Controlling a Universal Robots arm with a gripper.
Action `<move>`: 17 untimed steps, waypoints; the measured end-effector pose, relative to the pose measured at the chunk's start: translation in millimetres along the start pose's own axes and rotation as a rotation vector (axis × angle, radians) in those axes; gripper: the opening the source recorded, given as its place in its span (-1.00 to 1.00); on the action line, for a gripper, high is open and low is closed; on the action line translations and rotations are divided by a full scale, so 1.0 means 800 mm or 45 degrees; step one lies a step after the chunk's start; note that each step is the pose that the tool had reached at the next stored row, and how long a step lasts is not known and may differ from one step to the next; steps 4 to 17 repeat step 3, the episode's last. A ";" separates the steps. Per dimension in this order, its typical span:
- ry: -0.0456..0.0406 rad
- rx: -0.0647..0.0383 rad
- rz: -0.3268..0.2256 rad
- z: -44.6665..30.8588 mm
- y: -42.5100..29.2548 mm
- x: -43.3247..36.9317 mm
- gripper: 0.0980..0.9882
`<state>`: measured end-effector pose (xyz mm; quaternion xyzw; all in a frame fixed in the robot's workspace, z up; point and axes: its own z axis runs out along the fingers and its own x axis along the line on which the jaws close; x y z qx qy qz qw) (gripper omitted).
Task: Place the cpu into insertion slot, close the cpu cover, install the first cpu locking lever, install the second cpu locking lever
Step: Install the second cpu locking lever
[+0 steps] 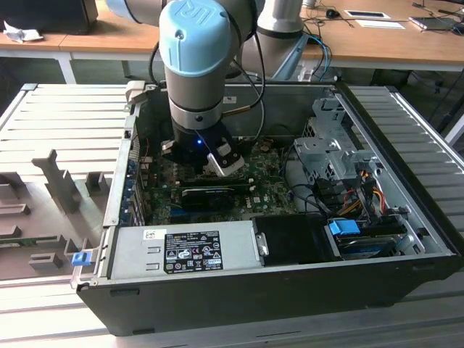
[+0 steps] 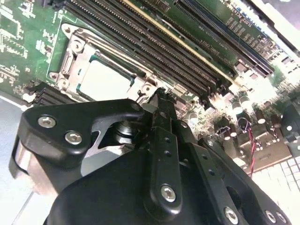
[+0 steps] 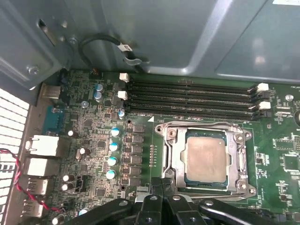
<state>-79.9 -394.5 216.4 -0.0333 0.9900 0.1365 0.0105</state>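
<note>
Pincer beside seated cpu

A: In the exterior view, the arm's wrist stands over the motherboard, so the insertion slot lies behind it and cannot be made out there.

B: And the gripper in the second wrist view?

A: Its black linkage covers the near side of the insertion slot and one corner of the cpu. The fingertips appear to meet, though the body runs off the picture's edge.

B: In the first wrist view?

A: The gripper hides the near left corner of the cpu cover. Whether any locking lever is latched cannot be told; that corner is covered. The memory slots run just beyond the cpu.
</note>
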 end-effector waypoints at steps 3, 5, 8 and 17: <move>0.000 0.000 0.000 -0.0072 0.0020 0.000 -0.98; 0.000 0.000 0.000 -0.0072 0.0020 0.000 -0.98; 0.000 0.000 0.000 -0.0072 0.0020 0.000 -0.98; 0.000 0.000 0.000 -0.0072 0.0020 0.000 -0.98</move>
